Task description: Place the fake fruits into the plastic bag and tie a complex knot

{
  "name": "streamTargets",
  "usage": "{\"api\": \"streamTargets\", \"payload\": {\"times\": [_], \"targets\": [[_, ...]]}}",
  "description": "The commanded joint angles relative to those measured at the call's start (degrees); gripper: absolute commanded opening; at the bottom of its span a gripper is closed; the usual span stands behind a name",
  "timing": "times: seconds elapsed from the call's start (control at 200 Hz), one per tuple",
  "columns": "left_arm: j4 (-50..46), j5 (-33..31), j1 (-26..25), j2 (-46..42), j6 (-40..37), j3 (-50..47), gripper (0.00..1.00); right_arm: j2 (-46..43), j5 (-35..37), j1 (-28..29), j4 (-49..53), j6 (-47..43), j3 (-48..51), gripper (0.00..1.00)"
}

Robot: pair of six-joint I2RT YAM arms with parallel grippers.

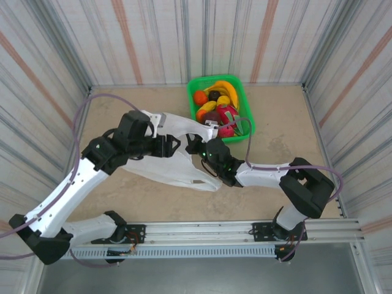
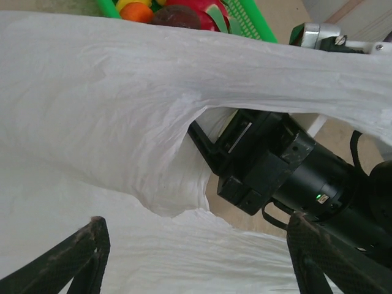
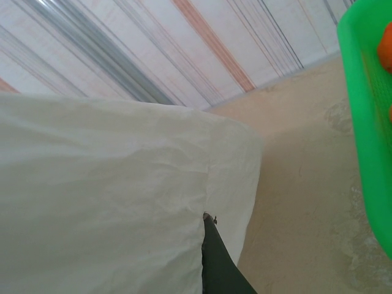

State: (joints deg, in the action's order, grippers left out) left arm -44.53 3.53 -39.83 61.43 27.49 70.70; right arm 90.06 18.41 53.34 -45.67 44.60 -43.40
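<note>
Fruits (image 1: 217,101) all sit in the green basket (image 1: 242,92) at one o'clock, none bagged, no knot begun; I have the right gripper (image 1: 206,147) clamped on the edge of the plastic bag (image 1: 171,170) mid-table, the left gripper (image 1: 176,145) just at its nine o'clock, jaws apart.

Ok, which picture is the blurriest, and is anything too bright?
Right wrist: the plastic bag sits very close, soft and greyish. Left wrist: it glows bright white, creases clear. Top external: even light, fake fruits crisp in the green basket.
</note>
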Motion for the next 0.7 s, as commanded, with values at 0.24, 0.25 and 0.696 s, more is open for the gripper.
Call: {"api": "streamTargets", "payload": {"times": [0.24, 0.25, 0.696], "targets": [[8.47, -15.58, -8.07, -3.77, 13.84, -10.62, 0.88, -2.37, 2.44, 0.77, 2.05, 1.63, -0.91, 0.0], [8.82, -15.57, -8.11, -3.71, 14.05, -10.96, 0.89, -2.35, 2.46, 0.79, 2.05, 1.74, -0.92, 0.0], [16.71, -20.23, -6.55, 4.14, 14.22, -15.5, 0.83, -3.17, 2.74, 1.41, 3.4, 2.06, -0.73, 0.0]]}}
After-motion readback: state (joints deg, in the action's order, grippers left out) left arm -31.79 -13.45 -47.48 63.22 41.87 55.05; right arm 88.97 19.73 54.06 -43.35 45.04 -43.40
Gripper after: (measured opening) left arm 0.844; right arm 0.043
